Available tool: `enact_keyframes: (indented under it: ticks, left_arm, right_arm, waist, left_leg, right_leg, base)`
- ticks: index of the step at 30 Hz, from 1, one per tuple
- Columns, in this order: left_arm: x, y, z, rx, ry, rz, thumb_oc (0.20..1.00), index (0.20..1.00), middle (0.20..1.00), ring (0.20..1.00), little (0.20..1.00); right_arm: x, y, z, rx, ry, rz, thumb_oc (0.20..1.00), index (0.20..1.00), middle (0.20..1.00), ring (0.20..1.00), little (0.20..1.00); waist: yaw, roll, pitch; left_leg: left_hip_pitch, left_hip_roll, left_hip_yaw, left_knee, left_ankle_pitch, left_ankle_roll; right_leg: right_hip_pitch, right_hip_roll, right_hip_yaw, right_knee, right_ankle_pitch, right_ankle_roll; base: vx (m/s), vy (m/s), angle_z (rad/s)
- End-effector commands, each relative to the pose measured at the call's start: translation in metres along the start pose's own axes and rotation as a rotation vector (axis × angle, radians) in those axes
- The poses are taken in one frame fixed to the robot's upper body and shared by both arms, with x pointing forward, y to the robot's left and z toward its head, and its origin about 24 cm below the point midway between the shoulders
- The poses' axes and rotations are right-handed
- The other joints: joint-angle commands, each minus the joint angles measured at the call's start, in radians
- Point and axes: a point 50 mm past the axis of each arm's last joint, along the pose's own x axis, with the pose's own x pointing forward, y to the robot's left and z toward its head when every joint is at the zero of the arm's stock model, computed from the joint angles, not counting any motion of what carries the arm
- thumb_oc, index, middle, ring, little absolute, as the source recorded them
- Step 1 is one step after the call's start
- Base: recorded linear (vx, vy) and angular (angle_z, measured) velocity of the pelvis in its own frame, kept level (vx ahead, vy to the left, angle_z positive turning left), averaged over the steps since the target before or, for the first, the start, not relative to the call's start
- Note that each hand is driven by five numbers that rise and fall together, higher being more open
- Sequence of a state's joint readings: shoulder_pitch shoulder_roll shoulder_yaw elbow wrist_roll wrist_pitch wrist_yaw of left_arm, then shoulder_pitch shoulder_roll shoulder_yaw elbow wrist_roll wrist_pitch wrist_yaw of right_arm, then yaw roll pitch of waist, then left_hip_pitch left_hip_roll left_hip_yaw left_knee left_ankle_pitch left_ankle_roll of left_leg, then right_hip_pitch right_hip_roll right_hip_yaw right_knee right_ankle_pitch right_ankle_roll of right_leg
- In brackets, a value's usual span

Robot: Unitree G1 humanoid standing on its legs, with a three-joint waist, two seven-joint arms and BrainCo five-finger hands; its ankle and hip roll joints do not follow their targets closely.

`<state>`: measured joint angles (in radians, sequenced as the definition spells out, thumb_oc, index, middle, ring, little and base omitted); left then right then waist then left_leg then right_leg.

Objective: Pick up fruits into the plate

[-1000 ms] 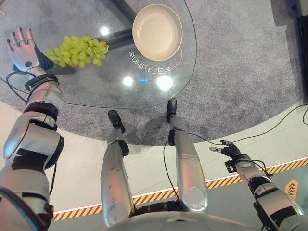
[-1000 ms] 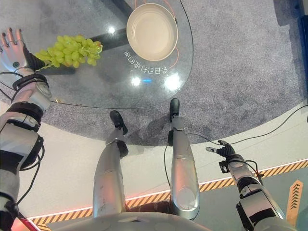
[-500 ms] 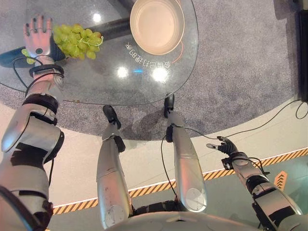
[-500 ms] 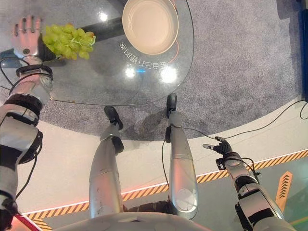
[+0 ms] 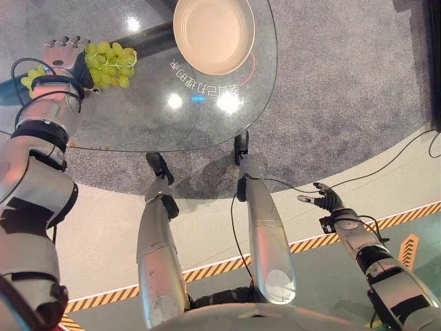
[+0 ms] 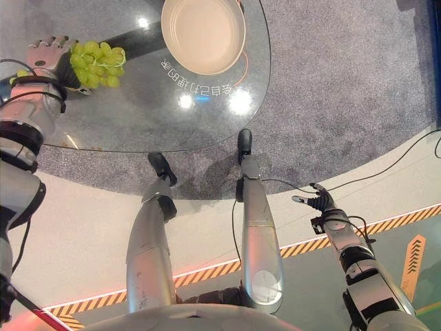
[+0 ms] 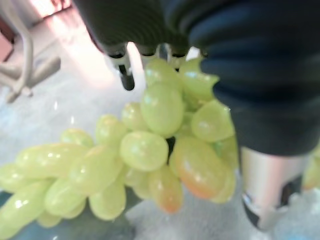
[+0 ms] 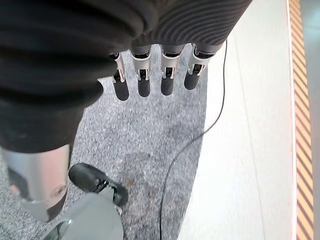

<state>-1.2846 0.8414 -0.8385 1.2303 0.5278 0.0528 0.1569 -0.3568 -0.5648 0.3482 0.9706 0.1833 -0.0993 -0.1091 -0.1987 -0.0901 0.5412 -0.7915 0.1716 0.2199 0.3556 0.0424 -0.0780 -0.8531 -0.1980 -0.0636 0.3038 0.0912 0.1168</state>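
Item: grapes [image 5: 109, 63] on glass table [image 5: 138, 117], beside empty plate [image 5: 213, 34]. We place our left hand [image 5: 63, 52] over them, fingers spread for the lift. Right hand [image 5: 324, 203] idle, fingers relaxed.

Place: looks like a showroom or exhibition hall rather than a home.
Table: a round glass table [image 5: 138, 117] bearing printed lettering.
Floor: grey carpet [image 5: 344, 89] under the table, bordered by a smooth pale floor [image 5: 103, 227].
Marking: orange-and-black hazard stripe [image 5: 406, 214] running across the pale floor, as on a demo stand.
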Motion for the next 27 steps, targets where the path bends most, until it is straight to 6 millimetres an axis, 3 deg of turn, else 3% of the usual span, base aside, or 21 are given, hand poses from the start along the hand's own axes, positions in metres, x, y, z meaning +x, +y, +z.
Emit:
enact_keyframes:
  ticks: [1, 5, 6, 7, 8, 9, 17, 27]
  left_arm:
    - [-0.011, -0.042, -0.014, 0.030, 0.106, -0.157, 1.000, 1.000, 1.000, 1.000, 1.000]
    - [-0.013, -0.045, -0.027, -0.001, 0.191, -0.195, 1.000, 1.000, 1.000, 1.000, 1.000]
    - [-0.014, -0.049, -0.029, -0.014, 0.203, -0.209, 0.853, 0.853, 0.853, 0.853, 0.853]
    - [-0.016, -0.052, -0.030, -0.030, 0.221, -0.213, 0.627, 0.627, 0.627, 0.627, 0.627]
    - [-0.017, -0.055, -0.031, -0.051, 0.239, -0.221, 0.231, 0.231, 0.231, 0.231, 0.231]
    - [-0.018, -0.059, -0.032, -0.084, 0.242, -0.233, 0.200, 0.200, 0.200, 0.200, 0.200]
    - [-0.016, -0.053, -0.029, -0.132, 0.228, -0.139, 0.200, 0.200, 0.200, 0.200, 0.200]
    - [-0.015, -0.043, -0.024, -0.326, 0.213, 0.068, 0.200, 0.200, 0.200, 0.200, 0.200]
  right_arm:
    - [-0.010, -0.033, -0.021, -0.064, 0.049, -0.079, 1.000, 1.000, 1.000, 1.000, 1.000]
    - [-0.011, -0.027, -0.019, -0.064, 0.022, -0.069, 1.000, 1.000, 1.000, 1.000, 1.000]
    - [-0.011, -0.025, -0.019, -0.067, 0.015, -0.065, 1.000, 1.000, 1.000, 1.000, 1.000]
    - [-0.011, -0.023, -0.017, -0.067, 0.009, -0.062, 1.000, 1.000, 1.000, 1.000, 1.000]
    - [-0.011, -0.021, -0.015, -0.065, 0.002, -0.059, 1.000, 1.000, 1.000, 1.000, 1.000]
    - [-0.010, -0.020, -0.012, -0.057, -0.012, -0.061, 1.000, 1.000, 1.000, 1.000, 1.000]
    - [-0.008, -0.018, 0.003, -0.035, -0.062, -0.064, 1.000, 1.000, 1.000, 1.000, 1.000]
    - [-0.012, -0.003, 0.001, -0.022, -0.079, -0.056, 1.000, 1.000, 1.000, 1.000, 1.000]
  waist:
    - [-0.034, 0.029, -0.021]
    - [-0.030, 0.017, -0.021]
    - [-0.029, 0.014, -0.021]
    - [-0.028, 0.011, -0.021]
    - [-0.027, 0.007, -0.021]
    - [-0.026, 0.001, -0.021]
    - [-0.026, -0.013, -0.021]
    - [-0.018, -0.015, -0.021]
  left_leg:
    - [-0.058, -0.070, -0.013, 0.111, -0.132, -0.005]
    - [-0.067, -0.070, -0.024, 0.112, -0.130, -0.006]
    - [-0.065, -0.070, -0.026, 0.110, -0.129, -0.006]
    - [-0.066, -0.070, -0.027, 0.109, -0.127, -0.007]
    - [-0.064, -0.069, -0.029, 0.106, -0.126, -0.007]
    - [-0.060, -0.067, -0.030, 0.101, -0.124, -0.007]
    - [-0.061, -0.061, -0.034, 0.098, -0.123, -0.012]
    - [-0.040, -0.061, -0.033, 0.084, -0.115, -0.016]
  right_leg:
    - [-0.022, 0.097, -0.013, 0.054, -0.071, -0.025]
    - [-0.022, 0.100, -0.017, 0.049, -0.070, -0.026]
    - [-0.019, 0.101, -0.018, 0.047, -0.069, -0.026]
    - [-0.018, 0.103, -0.019, 0.046, -0.068, -0.027]
    - [-0.015, 0.104, -0.020, 0.044, -0.068, -0.026]
    - [-0.011, 0.107, -0.023, 0.042, -0.068, -0.027]
    - [-0.009, 0.110, -0.029, 0.044, -0.068, -0.026]
    - [0.012, 0.116, -0.032, 0.042, -0.076, -0.029]
  base:
    - [0.00, 0.000, 0.00]
    - [0.00, -0.044, 0.00]
    - [0.00, -0.059, 0.00]
    - [0.00, -0.055, 0.00]
    - [0.00, -0.067, 0.00]
    - [0.00, -0.061, 0.00]
    - [0.00, -0.018, 0.00]
    - [0.00, -0.009, 0.01]
